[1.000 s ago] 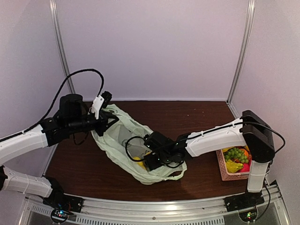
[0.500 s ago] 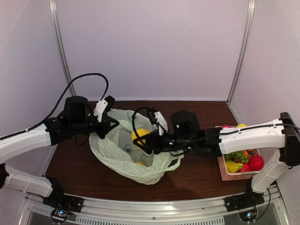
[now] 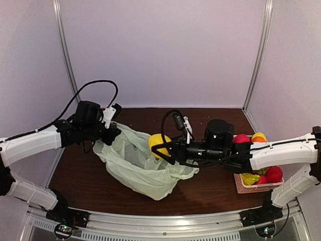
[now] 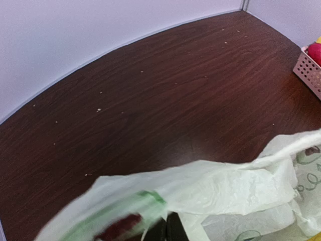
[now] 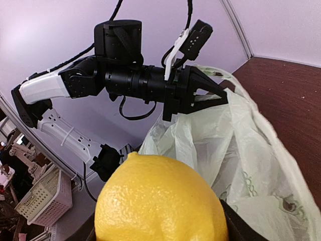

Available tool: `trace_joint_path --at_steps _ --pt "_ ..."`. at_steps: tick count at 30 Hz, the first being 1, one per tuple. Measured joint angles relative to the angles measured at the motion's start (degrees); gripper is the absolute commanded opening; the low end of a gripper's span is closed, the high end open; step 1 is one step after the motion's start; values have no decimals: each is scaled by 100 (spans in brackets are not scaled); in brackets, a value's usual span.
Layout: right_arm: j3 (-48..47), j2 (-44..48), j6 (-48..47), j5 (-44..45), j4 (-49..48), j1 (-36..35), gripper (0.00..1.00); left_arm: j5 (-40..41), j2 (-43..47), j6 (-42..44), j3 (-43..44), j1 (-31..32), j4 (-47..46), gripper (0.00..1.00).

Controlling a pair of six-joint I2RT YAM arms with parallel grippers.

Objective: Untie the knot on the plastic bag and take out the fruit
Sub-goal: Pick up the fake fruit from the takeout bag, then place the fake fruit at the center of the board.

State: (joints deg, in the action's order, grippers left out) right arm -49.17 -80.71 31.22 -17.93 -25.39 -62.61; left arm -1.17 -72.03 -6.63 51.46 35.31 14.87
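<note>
The pale green plastic bag lies open on the dark table, its far rim pulled up and to the left. My left gripper is shut on that rim, and the thin plastic drapes over its closed fingers. My right gripper hangs above the bag's mouth, shut on a round yellow lemon-like fruit. That fruit fills the right wrist view, with the bag and the left gripper behind it. The knot is out of view. Whatever the bag still holds is hidden.
A pink slatted basket stands at the table's right edge under the right arm, holding red fruits, an orange one and yellow ones. Its corner shows in the left wrist view. Grey walls close in the back and sides.
My right gripper has risen out of the bag with the yellow fruit. The left gripper has kept the rim, shifting slightly down.
</note>
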Motion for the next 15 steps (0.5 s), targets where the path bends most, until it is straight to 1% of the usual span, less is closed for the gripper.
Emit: trace_joint_path --at_steps 4,7,10,15 --pt "590 723 105 319 -9 315 61 118 4 -111 0 -557 81 0" --pt "1019 1233 251 581 -24 579 61 136 4 -186 2 -789 151 0" --pt "1274 1547 345 804 44 739 61 131 2 -219 7 -826 175 0" --pt "1434 1993 369 1075 358 793 64 -4 -59 -245 83 -780 190 0"
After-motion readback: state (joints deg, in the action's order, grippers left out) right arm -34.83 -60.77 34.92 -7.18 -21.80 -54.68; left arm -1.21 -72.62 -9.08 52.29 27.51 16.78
